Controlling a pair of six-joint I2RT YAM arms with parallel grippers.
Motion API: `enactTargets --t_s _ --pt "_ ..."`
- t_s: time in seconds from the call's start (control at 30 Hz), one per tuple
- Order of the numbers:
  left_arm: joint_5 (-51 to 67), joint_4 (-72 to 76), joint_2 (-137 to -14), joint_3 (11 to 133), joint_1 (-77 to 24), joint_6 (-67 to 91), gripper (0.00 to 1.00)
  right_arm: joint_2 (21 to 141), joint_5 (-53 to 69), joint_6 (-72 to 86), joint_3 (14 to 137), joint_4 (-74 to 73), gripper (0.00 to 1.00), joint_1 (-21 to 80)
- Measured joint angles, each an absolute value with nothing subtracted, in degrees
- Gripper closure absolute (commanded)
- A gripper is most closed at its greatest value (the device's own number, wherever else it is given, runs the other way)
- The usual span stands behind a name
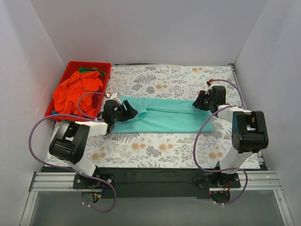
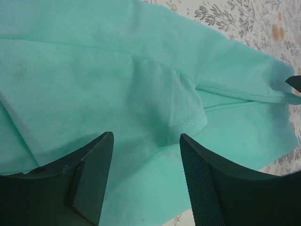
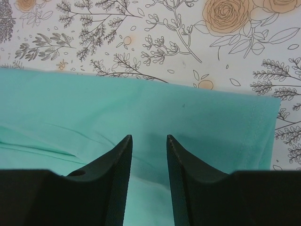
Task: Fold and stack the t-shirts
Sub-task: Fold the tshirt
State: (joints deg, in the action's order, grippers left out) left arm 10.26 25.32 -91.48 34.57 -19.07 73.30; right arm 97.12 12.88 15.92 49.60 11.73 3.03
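A teal t-shirt (image 1: pixel 167 115) lies folded into a long strip across the middle of the floral table. My left gripper (image 1: pixel 128 111) is open over its left end, above a folded sleeve (image 2: pixel 164 110), holding nothing. My right gripper (image 1: pixel 203 101) is open over the shirt's right end (image 3: pixel 188 117), jaws a small way apart, with cloth below them and nothing gripped. An orange-red t-shirt (image 1: pixel 75 92) lies crumpled in the red bin (image 1: pixel 104 68) at the back left, with a bit of green cloth (image 1: pixel 87 69) and blue cloth (image 1: pixel 55 112) under it.
The floral tablecloth (image 1: pixel 155 146) covers the table, also seen in the right wrist view (image 3: pixel 155 33). White walls enclose the back and both sides. Purple cables (image 1: pixel 35 127) loop from both arms. A black rail (image 1: pixel 155 176) runs along the near edge.
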Motion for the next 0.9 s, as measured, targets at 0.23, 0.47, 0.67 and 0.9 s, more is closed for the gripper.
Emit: enactTargets --t_s 0.23,0.47,0.67,0.9 --pt "9.28 25.32 -91.61 34.79 -19.07 73.10 0.43 96.66 13.47 16.14 47.62 12.27 0.59 3.51" --pt "7.90 25.23 -91.94 34.79 -19.07 72.77 0.43 96.05 13.39 16.36 44.73 12.16 0.59 4.32" --pt "7.22 24.88 -92.51 34.79 -19.07 72.42 0.43 92.51 12.47 16.36 42.50 12.21 0.59 5.41" --pt "5.69 23.53 -93.95 35.42 -19.07 72.31 0.43 90.30 11.40 16.40 40.47 12.16 0.59 6.15"
